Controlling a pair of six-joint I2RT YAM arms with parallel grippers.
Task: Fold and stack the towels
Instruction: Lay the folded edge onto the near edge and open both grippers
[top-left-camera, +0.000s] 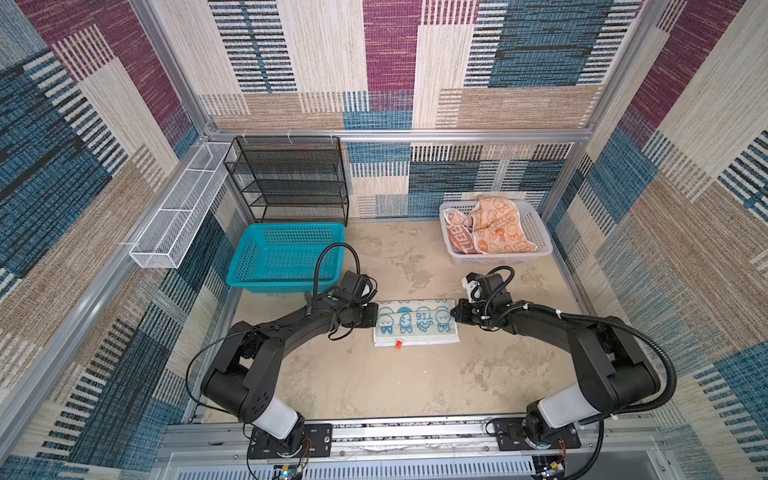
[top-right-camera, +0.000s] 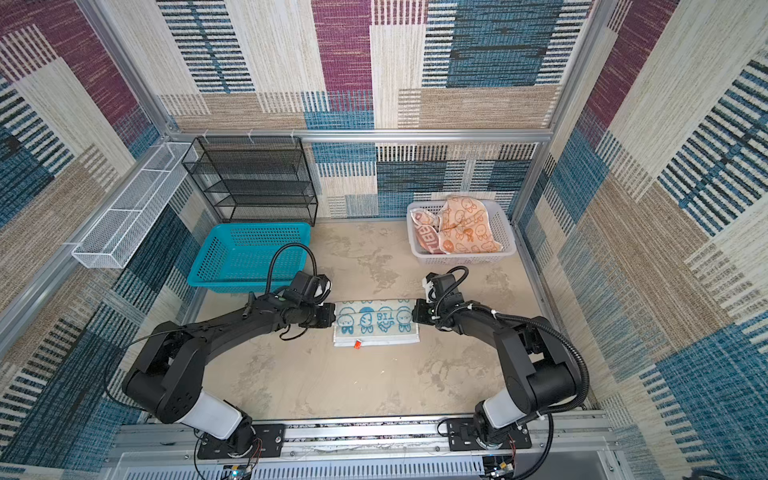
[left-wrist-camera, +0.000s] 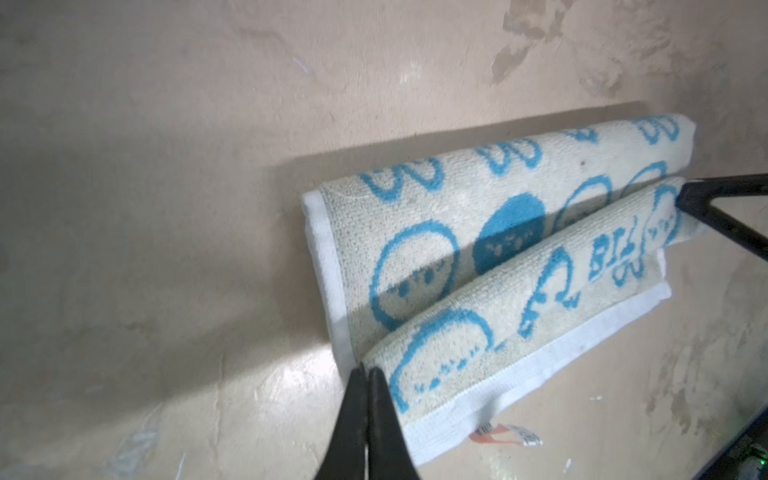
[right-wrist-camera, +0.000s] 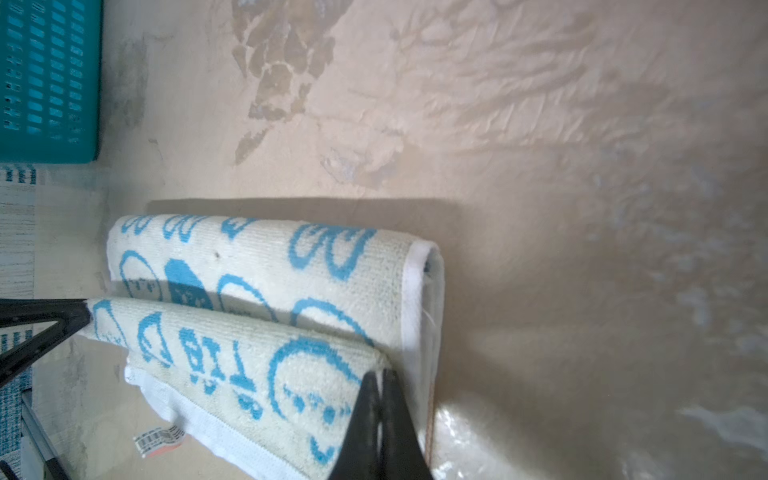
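Note:
A pale towel with blue rabbit faces (top-left-camera: 415, 322) (top-right-camera: 376, 322) lies folded in a long strip mid-table. My left gripper (top-left-camera: 376, 318) (left-wrist-camera: 366, 370) is shut on the left end of its upper layer. My right gripper (top-left-camera: 454, 312) (right-wrist-camera: 380, 374) is shut on the right end. Between them the pinched layer rises as a ridge (left-wrist-camera: 519, 291) (right-wrist-camera: 232, 349) above the flat part. An orange towel with white rabbit faces (top-left-camera: 496, 226) and a lettered towel (top-left-camera: 457, 241) lie crumpled in the white basket (top-left-camera: 498, 259).
An empty teal basket (top-left-camera: 286, 257) stands at the left behind my left arm. A black mesh rack (top-left-camera: 291, 178) and a white wire tray (top-left-camera: 178, 208) line the back left. A small red tag (top-left-camera: 398, 343) sticks out at the towel's front edge.

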